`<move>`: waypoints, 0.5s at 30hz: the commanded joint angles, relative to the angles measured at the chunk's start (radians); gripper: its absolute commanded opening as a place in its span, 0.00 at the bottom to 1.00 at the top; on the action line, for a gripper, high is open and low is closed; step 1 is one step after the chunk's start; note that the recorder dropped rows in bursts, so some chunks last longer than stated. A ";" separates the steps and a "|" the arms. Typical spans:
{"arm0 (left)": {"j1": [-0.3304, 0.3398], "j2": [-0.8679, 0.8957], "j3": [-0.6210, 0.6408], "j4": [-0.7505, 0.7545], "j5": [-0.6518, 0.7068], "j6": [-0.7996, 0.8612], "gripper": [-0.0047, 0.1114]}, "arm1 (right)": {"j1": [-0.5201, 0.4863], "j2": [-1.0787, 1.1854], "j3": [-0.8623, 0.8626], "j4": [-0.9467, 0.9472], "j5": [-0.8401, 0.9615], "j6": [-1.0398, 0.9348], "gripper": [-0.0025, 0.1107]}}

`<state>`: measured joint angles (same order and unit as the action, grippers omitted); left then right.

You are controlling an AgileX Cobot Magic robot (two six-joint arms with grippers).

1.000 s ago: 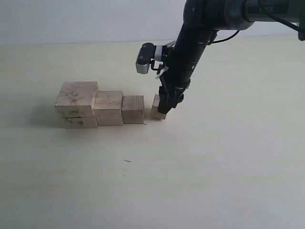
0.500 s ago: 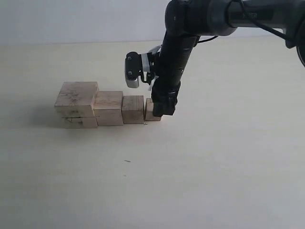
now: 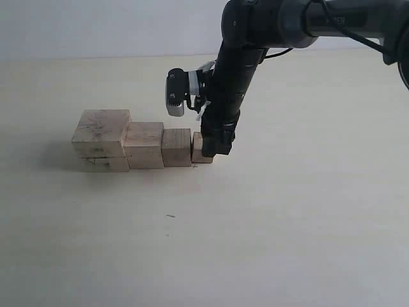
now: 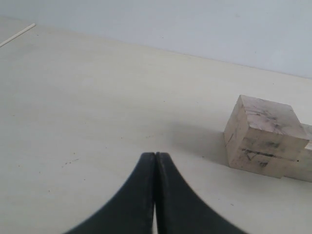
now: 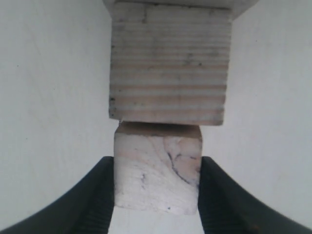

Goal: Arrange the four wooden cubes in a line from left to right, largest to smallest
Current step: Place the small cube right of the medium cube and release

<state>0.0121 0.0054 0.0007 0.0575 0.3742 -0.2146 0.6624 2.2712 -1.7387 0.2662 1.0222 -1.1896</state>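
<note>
Pale table [image 3: 287, 224] under a blank wall [image 3: 96, 25] fills the exterior view, where the cubes sit in one row stepping down from left to right: largest cube [image 3: 101, 137], second cube [image 3: 144, 146], third cube [image 3: 176, 147] and smallest cube [image 3: 197, 149], neighbours touching as far as can be told. The right gripper [image 3: 213, 148] stands upright over the row's right end, clamped on the smallest cube, which rests low on the table. All four are unpainted wood, so I judge them light, rigid and hard to damage, with flat, dry faces that pads can hold well. The best hold is across two opposite side faces, square on, since a skewed pinch could twist so small a block. In the left wrist view the left gripper [image 4: 156, 163] hovers over bare table with its tips pressed together and nothing between them. The largest cube [image 4: 263, 141] lies well off to one side, showing a horizontal seam and dark speckled grain. In the right wrist view the fingers [image 5: 100, 195] flank the smallest cube [image 5: 157, 175] flush on both sides. Its top is creamy with thin dark veins, and its far edge meets the banded end grain of the third cube [image 5: 169, 68].
</note>
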 commanded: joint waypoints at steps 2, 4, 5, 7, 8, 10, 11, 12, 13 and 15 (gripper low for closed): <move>-0.005 -0.005 -0.001 -0.001 -0.005 -0.002 0.04 | 0.000 0.001 0.006 0.021 -0.004 -0.007 0.25; -0.005 -0.005 -0.001 -0.001 -0.005 -0.002 0.04 | 0.000 0.001 0.006 0.011 -0.004 -0.007 0.32; -0.005 -0.005 -0.001 -0.001 -0.005 -0.002 0.04 | 0.000 0.001 0.006 0.009 -0.004 -0.007 0.35; -0.005 -0.005 -0.001 -0.001 -0.005 -0.002 0.04 | 0.000 0.001 0.006 0.007 -0.006 -0.007 0.42; -0.005 -0.005 -0.001 -0.001 -0.005 -0.002 0.04 | 0.000 0.001 0.006 0.007 -0.006 0.012 0.43; -0.005 -0.005 -0.001 -0.001 -0.005 -0.002 0.04 | 0.000 0.001 0.006 0.007 -0.006 0.014 0.44; -0.005 -0.005 -0.001 -0.001 -0.005 -0.002 0.04 | 0.000 0.001 0.006 0.007 -0.006 0.014 0.44; -0.005 -0.005 -0.001 -0.001 -0.005 -0.002 0.04 | 0.000 0.001 0.006 0.007 -0.009 0.018 0.44; -0.005 -0.005 -0.001 -0.001 -0.005 -0.002 0.04 | 0.000 0.001 0.006 0.007 -0.020 0.028 0.44; -0.005 -0.005 -0.001 -0.001 -0.005 -0.002 0.04 | 0.000 0.001 0.006 0.002 -0.046 0.075 0.44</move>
<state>0.0121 0.0054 0.0007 0.0575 0.3742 -0.2146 0.6624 2.2712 -1.7387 0.2636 1.0050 -1.1398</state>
